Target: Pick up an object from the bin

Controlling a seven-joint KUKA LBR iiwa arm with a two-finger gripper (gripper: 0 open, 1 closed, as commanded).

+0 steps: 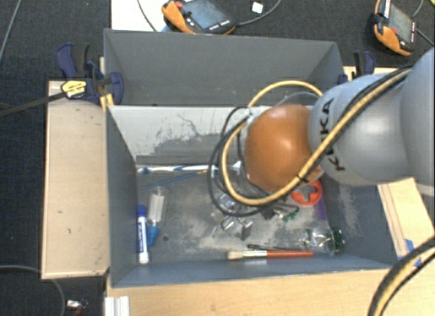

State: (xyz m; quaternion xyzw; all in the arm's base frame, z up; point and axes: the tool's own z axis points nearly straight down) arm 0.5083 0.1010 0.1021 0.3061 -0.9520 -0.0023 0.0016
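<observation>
Hidden: gripper (232, 214) sat under the orange cover (275, 146); its grip could not be told
Nearest thing: small silvery metal pieces (234, 226), mid bin (180, 236) floor, shape unclear
Beside: orange-handled brush (272, 254) by front wall

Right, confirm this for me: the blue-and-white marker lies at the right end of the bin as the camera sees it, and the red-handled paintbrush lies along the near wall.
Not quite. The camera view shows the blue-and-white marker at the left end of the bin, not the right. The rest stands: the red-handled paintbrush lies along the near wall.
</observation>
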